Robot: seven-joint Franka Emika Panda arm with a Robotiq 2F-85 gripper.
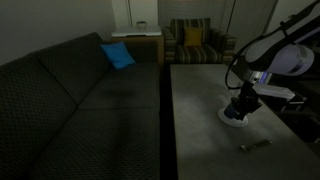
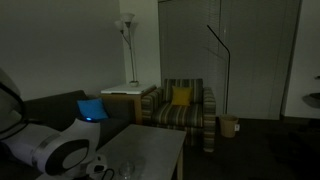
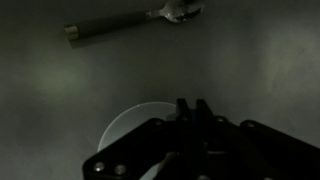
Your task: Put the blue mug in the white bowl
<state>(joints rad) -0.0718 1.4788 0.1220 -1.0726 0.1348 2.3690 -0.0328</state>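
Note:
The white bowl [image 1: 233,119] sits on the grey table [image 1: 200,110], near its right side. In the wrist view its rim [image 3: 122,131] shows at lower left, partly hidden by the gripper body. My gripper [image 1: 241,106] hangs right over the bowl. In the wrist view its fingers [image 3: 190,108] stand close together with a narrow gap. Only a dim dark-blue bit shows between them, which looks like the blue mug's wall. The rest of the mug is hidden under the gripper. The room is very dark.
A metal utensil [image 1: 255,145] lies on the table near the bowl; it also shows at the top of the wrist view [image 3: 130,22]. A dark sofa [image 1: 70,100] with a blue cushion [image 1: 118,55] runs along the table. A striped armchair [image 2: 180,105] stands behind.

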